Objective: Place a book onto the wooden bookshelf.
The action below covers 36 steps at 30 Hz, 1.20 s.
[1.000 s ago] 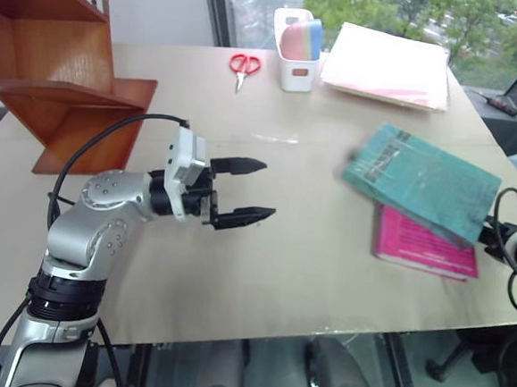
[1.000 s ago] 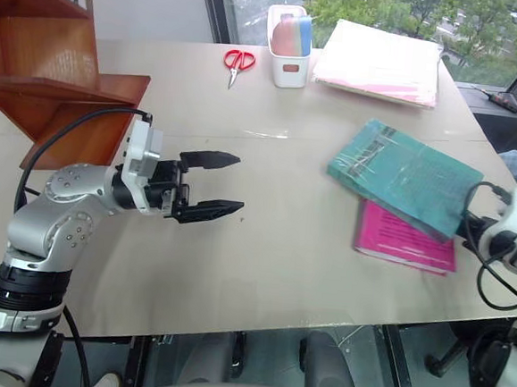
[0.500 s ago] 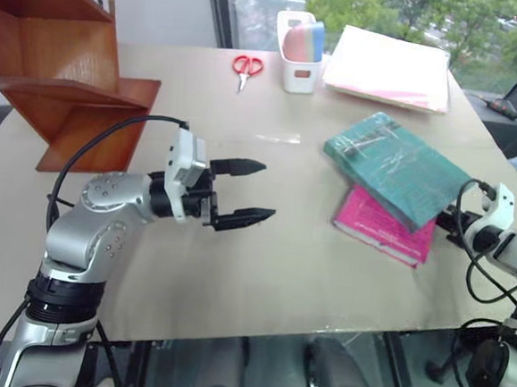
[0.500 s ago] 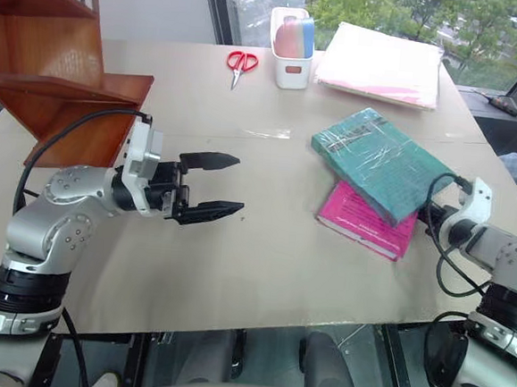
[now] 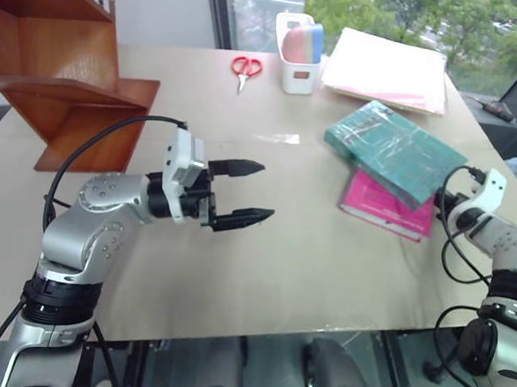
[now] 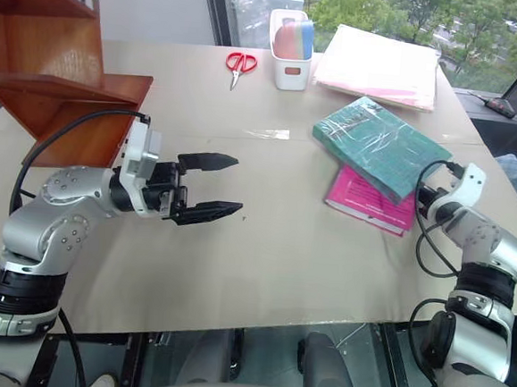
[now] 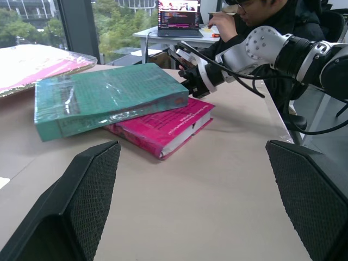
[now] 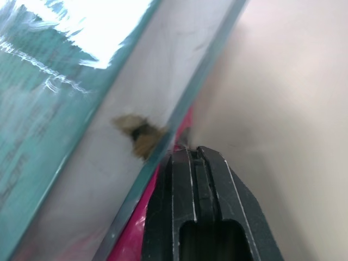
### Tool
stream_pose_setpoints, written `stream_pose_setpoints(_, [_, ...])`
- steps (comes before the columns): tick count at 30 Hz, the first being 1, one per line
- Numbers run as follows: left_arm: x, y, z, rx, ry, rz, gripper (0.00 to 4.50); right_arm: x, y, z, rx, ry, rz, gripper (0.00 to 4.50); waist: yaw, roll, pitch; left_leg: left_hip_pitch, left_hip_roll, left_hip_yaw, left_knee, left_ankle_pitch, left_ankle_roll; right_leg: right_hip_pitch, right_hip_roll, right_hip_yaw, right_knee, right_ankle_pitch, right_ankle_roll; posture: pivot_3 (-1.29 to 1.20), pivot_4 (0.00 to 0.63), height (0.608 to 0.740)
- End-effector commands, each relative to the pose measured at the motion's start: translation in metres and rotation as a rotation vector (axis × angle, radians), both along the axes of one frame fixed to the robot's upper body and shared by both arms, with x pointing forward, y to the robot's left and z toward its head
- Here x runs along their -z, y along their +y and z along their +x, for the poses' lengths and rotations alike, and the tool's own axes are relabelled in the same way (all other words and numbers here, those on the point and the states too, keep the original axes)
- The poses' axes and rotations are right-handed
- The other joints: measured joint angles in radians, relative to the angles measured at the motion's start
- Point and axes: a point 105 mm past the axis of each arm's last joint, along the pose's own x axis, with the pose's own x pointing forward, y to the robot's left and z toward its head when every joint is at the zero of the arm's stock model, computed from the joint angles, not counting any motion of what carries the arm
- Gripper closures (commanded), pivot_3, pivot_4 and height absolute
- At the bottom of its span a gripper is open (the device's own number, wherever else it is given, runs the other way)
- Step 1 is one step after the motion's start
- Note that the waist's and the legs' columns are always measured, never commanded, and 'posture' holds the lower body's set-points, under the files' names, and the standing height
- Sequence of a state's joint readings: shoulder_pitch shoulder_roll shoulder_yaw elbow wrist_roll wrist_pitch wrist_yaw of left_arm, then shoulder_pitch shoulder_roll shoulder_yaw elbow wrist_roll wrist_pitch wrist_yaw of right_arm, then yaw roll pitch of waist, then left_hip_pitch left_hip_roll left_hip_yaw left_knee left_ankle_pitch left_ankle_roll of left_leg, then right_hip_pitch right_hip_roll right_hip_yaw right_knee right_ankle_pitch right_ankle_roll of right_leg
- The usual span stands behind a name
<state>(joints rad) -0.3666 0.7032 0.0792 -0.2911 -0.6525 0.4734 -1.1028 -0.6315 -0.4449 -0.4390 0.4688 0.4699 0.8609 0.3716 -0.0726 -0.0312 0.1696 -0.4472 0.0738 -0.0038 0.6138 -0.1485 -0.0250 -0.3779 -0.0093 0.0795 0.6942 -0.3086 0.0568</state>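
Large flat teal-green book [image 5: 394,149] with glossy wrapped cover lying on the right part of the beige surface [image 5: 298,259], resting partly on top of a smaller bright pink book [image 5: 385,206], the teal one angled across it and reaching farther toward the window. Just beyond these, a pale pink paper stack [image 5: 389,68] at the far right of the surface. Beside that stack, to its left, a white rectangular holder [image 5: 298,49] with pink and blue items standing in it, and red-handled scissors [image 5: 244,66] left of the holder.

Reddish-brown polished wooden bookshelf [image 5: 49,60] with slanted boards at the far left, well apart from both books.

Left gripper [image 5: 251,193] hovering above the middle-left of the surface, pointing level toward the right, black fingers [image 5: 243,167] spread wide with nothing between them. Seen along those fingers in the left wrist view: both books stacked, the teal-green one [image 7: 103,98] uppermost.

Right gripper [image 8: 191,153] at the near right edge of the books, fingers pressed together, tips at the corner where the teal-green book's page edge meets the pink cover beneath. The tips touch the books. Nothing pinched between them.

Beyond the surface in the left wrist view, a person [image 7: 261,22] seated at another desk with an open laptop [image 7: 178,15].
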Motion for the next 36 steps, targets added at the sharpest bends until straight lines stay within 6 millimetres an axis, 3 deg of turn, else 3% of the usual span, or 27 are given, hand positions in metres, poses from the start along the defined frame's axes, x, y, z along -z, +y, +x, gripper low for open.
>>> stream_pose_setpoints(1, [-0.013,0.002,-0.006,-0.010,-0.062,-0.002,0.00,0.019,0.025,-0.005,-0.123,0.057,0.015,4.49,-0.003,0.000,0.000,0.000,0.000,0.000,-0.001,0.000,0.000,0.000,0.001,0.000,0.000,0.000,0.000,0.00,0.150,0.740])
stream_pose_setpoints(5, [-0.013,0.005,-0.010,-0.038,-0.061,-0.001,0.00,0.012,-0.002,-0.009,0.000,0.052,-0.029,4.49,0.002,0.000,0.000,0.001,0.002,-0.001,-0.004,0.000,0.000,-0.001,0.003,0.000,0.000,-0.001,-0.001,0.00,0.150,0.740])
stream_pose_setpoints(10, [-0.012,0.007,-0.012,-0.050,-0.060,-0.003,0.00,-0.004,-0.023,-0.019,0.126,0.034,-0.108,4.49,0.027,0.001,0.001,0.000,0.000,0.000,-0.003,0.000,0.000,-0.001,-0.001,-0.001,-0.001,-0.001,-0.001,0.00,0.150,0.740])
stream_pose_setpoints(14, [-0.012,0.005,-0.010,-0.048,-0.061,-0.005,0.00,-0.011,-0.035,-0.006,0.228,0.000,-0.121,4.49,0.037,0.002,0.001,-0.001,-0.001,0.000,-0.003,0.000,0.000,-0.001,-0.002,-0.001,-0.002,-0.001,-0.001,0.00,0.150,0.740])
stream_pose_setpoints(22, [-0.017,0.005,-0.006,-0.049,-0.079,-0.004,0.00,-0.012,-0.022,0.042,0.279,-0.059,-0.125,4.49,0.022,0.005,0.004,-0.001,-0.001,0.001,-0.003,0.000,0.000,-0.001,-0.001,0.000,-0.002,-0.001,-0.001,0.00,0.150,0.740])
stream_pose_setpoints(25, [-0.016,0.007,-0.009,-0.064,-0.077,-0.001,0.00,-0.011,0.004,0.050,0.130,-0.088,-0.097,4.49,0.020,0.005,0.004,-0.001,-0.001,0.001,-0.004,0.000,0.000,-0.001,-0.001,0.000,-0.003,-0.001,-0.001,0.00,0.150,0.740])
stream_pose_setpoints(28, [-0.016,0.008,-0.011,-0.073,-0.076,0.000,0.00,-0.005,0.024,0.048,-0.031,-0.097,-0.086,4.49,0.007,0.005,0.004,-0.001,-0.001,0.001,-0.005,0.000,0.000,-0.001,-0.001,0.000,-0.004,-0.001,-0.001,0.00,0.150,0.740])
stream_pose_setpoints(36, [-0.015,0.009,-0.014,-0.092,-0.073,-0.005,0.00,0.010,0.051,0.029,-0.239,-0.098,-0.025,4.49,0.003,0.005,0.004,0.000,0.000,0.001,-0.007,0.000,0.000,-0.001,0.000,0.000,-0.004,-0.001,-0.001,0.00,0.150,0.740])
